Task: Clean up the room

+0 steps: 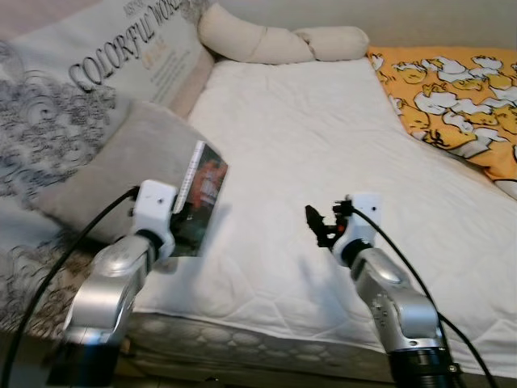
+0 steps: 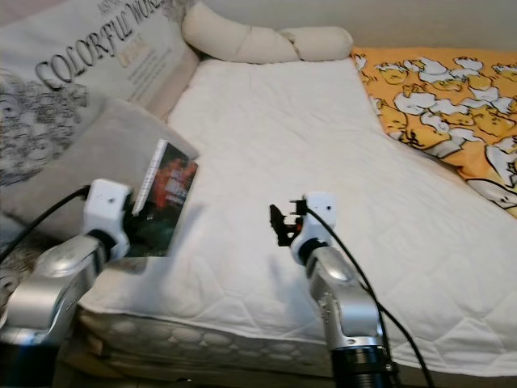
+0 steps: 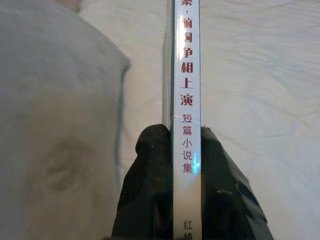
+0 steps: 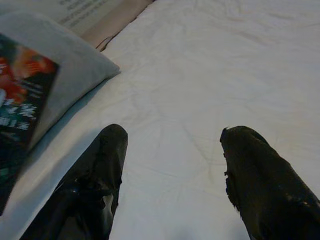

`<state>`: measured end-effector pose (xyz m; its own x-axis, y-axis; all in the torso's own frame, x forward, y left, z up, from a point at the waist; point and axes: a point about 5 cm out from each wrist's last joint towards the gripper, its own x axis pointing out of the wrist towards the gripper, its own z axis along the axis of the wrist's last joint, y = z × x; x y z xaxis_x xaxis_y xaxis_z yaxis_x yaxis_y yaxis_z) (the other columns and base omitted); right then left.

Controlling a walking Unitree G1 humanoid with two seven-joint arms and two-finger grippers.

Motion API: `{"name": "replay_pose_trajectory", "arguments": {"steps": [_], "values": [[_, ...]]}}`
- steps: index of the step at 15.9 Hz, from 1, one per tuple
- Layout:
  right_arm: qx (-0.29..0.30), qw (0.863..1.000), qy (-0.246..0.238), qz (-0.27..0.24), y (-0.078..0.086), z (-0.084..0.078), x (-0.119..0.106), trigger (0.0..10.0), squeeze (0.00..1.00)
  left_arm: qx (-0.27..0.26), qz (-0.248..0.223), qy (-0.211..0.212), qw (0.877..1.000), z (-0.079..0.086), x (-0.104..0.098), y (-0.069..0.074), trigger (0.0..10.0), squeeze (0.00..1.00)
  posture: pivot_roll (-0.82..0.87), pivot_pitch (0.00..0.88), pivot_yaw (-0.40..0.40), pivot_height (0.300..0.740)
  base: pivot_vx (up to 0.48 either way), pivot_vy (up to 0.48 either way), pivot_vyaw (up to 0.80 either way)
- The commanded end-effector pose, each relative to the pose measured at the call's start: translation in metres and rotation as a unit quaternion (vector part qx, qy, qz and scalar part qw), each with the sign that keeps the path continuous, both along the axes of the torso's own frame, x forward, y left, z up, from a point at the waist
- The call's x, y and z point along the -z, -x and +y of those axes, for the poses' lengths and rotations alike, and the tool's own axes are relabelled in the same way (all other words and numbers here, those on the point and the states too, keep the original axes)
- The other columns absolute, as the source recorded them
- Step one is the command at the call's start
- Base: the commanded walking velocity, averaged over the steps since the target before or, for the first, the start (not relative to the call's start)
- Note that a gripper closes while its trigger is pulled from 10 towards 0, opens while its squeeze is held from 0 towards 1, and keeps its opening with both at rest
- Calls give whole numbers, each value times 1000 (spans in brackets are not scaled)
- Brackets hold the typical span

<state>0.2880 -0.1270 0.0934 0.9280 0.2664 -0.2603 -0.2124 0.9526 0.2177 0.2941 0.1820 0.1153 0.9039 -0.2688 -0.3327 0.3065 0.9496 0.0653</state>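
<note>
From the head camera, a bed with a white quilted mattress pad [image 1: 323, 162] runs away from the robot, its near edge crossing just under both wrists. The left gripper [image 1: 187, 212] holds a paperback book [image 1: 202, 194] upright above the pad's left edge, beside a grey pillow [image 1: 121, 166] that leans against a large printed cushion [image 1: 89, 73] lettered "COLORFUL WORLD". A long cream bolster [image 1: 279, 40] lies across the head of the bed, and an orange blanket with white ducks [image 1: 452, 97] covers the far right corner. Between the two arms and beyond them the pad is broad, flat, bare cloth. The right gripper [image 1: 321, 225] hovers over the pad near its front edge, well apart from the book.

In the left wrist view, the two black fingers [image 3: 150, 190] are clenched on the book's white spine [image 3: 187, 100], one on each side, with red Chinese characters running along it. The grey pillow lies to one side of the book and the white pad to the other.

In the right wrist view, the right gripper's fingers [image 4: 100, 175] are spread wide with nothing between them, bare white pad beneath. The book's dark cover [image 4: 20, 100] with red and white print shows at the border, in front of the grey pillow's corner.
</note>
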Motion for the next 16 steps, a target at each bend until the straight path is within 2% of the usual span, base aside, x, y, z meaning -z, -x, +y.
{"name": "replay_pose_trajectory", "arguments": {"steps": [1,2,3,5,6,7,8,9,10,11,15,16], "values": [[-18,1000,1,-8,0,3,-7,10000,0,14,-15,17,1000,-4,-9,-8,10000,0,-56,0,56,740,0,0,0],[-62,998,16,-21,2,4,-13,10000,0,20,3,55,998,-8,-7,-20,10000,0,-78,0,64,740,0,0,0],[-76,997,20,-24,2,3,-15,10000,0,24,6,64,998,-10,-7,-24,10000,0,-78,0,64,740,0,0,0],[-134,989,54,-33,7,-10,-24,10000,0,59,24,88,994,-20,-3,-44,10000,0,-115,0,71,740,0,0,0],[-160,984,71,-33,13,-20,-26,10000,0,73,36,115,990,-29,-1,-52,10000,0,-144,0,75,740,0,0,0],[-169,982,74,-31,16,-23,-27,10000,0,75,42,128,988,-32,-1,-55,10000,0,-159,0,75,740,0,0,0],[-204,975,90,-22,28,-34,-29,10000,0,63,69,187,978,-42,1,-65,10000,0,-191,0,76,740,0,0,0],[-227,970,88,-18,38,-38,-33,10000,0,50,84,229,969,-48,3,-70,10000,0,-219,0,74,740,0,0,0],[-235,968,81,-15,43,-41,-36,10000,0,42,91,244,965,-51,4,-72,10000,0,-242,0,70,740,0,0,0],[-259,963,73,-2,58,-48,-43,10000,0,27,106,270,957,-59,10,-75,10000,0,-286,28,65,740,0,0,0],[-276,958,70,23,79,-54,-51,10000,0,6,114,264,958,-62,22,-74,10000,0,-347,95,54,740,0,0,0],[-292,953,67,36,89,-52,-54,10000,0,-1,123,244,962,-63,30,-72,10000,0,-375,123,49,740,0,0,0]]}}
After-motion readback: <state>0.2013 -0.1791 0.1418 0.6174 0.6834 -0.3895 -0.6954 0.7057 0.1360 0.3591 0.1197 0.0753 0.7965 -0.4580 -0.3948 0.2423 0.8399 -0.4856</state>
